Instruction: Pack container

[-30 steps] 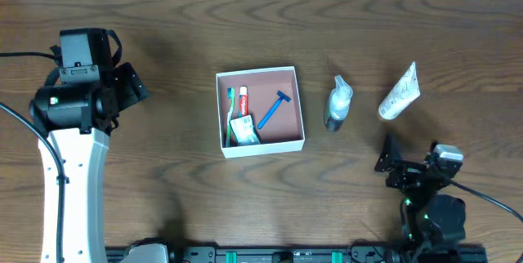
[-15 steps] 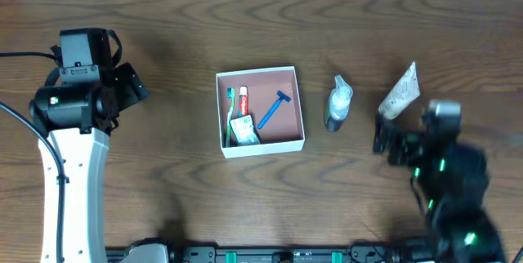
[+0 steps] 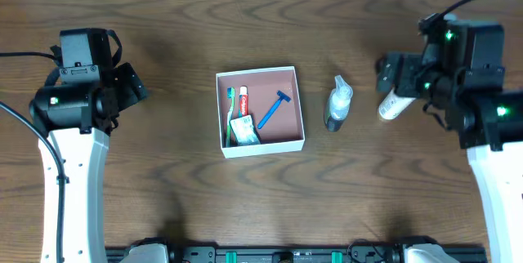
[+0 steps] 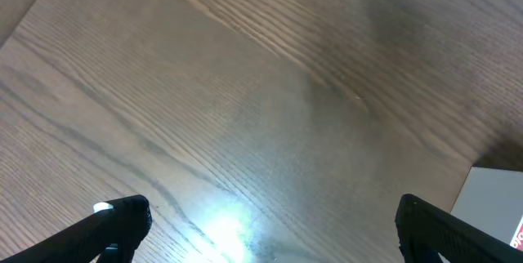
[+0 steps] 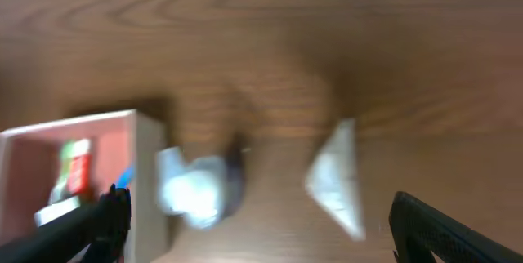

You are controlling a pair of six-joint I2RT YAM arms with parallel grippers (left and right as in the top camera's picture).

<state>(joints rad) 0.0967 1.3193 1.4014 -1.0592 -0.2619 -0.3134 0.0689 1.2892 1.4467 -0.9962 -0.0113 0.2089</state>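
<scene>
Container (image 3: pixel 265 146) is sitting at the centre of the table (image 3: pixel 245 206), open side up, square to the table edges. Inside it, a green toothbrush (image 3: pixel 230 108) and a red toothpaste tube (image 3: pixel 243 100) are lying side by side along the left wall. A white-green packet (image 3: pixel 243 130) is lying just below them, and a blue razor (image 3: pixel 274 109) is lying diagonally mid-box.

Just right of the container, apart from it, a small clear bottle (image 3: pixel 337 102) is standing on the wood. Further right, a white tube (image 3: pixel 398 101) is standing on its cap.

Right gripper (image 3: pixel 389 75) is hanging over the white tube's top end, covering it from overhead, but not touching it. The right wrist view is blurring, but the fingers are spread wide, with the bottle (image 5: pixel 196 189) and white tube (image 5: pixel 339 173) showing between them and the container's wall (image 5: pixel 147 157) at left.

Left gripper (image 3: pixel 127 87) is sitting well left of the container, over bare wood. Its fingers are wide apart with nothing between them (image 4: pixel 270 222), and a container corner (image 4: pixel 494 202) is showing at lower right.
</scene>
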